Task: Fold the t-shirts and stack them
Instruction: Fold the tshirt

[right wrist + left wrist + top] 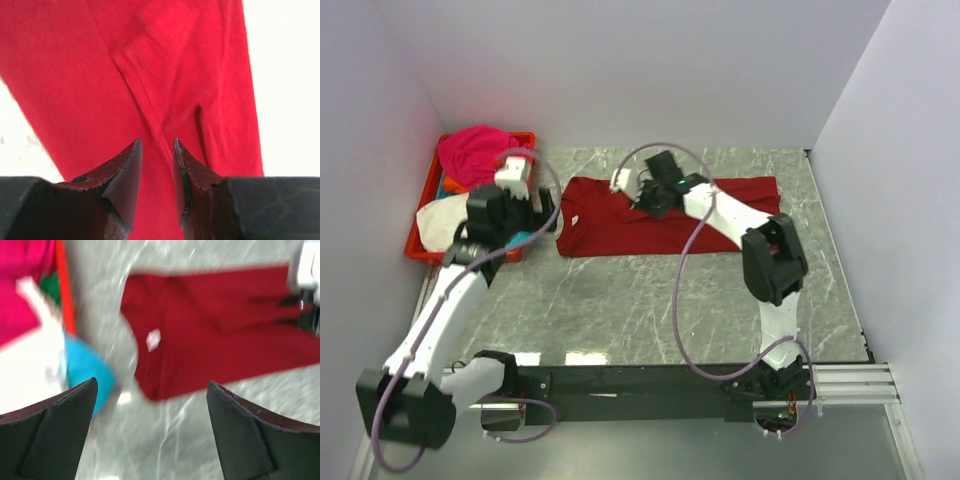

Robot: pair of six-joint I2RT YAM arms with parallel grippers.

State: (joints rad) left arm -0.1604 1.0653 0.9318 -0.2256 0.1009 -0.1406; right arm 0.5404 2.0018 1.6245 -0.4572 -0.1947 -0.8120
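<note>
Left gripper first: its jaws are wide open with nothing between them, only bare counter and the corner of the dark red t-shirt below. It hangs just beside the red plastic crate. That wrist view is pretty blurry, fwiw.

The right gripper is the opposite, its jaws down to a narrow slit. They sit right over the dark red t-shirt, and a raised crease in the cloth runs straight up to the gap. I honestly can't tell whether it's pinching that crease or just hovering on top of it.

The dark red t-shirt lies flat on the counter toward the back, folded into a long strip that runs left to right. The collar end is on the left, and a small white label shows there. It's soft matte knit with a few shallow wrinkles. The counter is glossy grey marble-look with pale veins.

Count-wise there are two arms, one t-shirt out on the counter and one crate. I can make out several more shirts bunched in the crate, including:
- a magenta t-shirt heaped on top at the back
- a cream-white t-shirt spilling over the near end
- a cyan t-shirt poking out on the counter side
</note>
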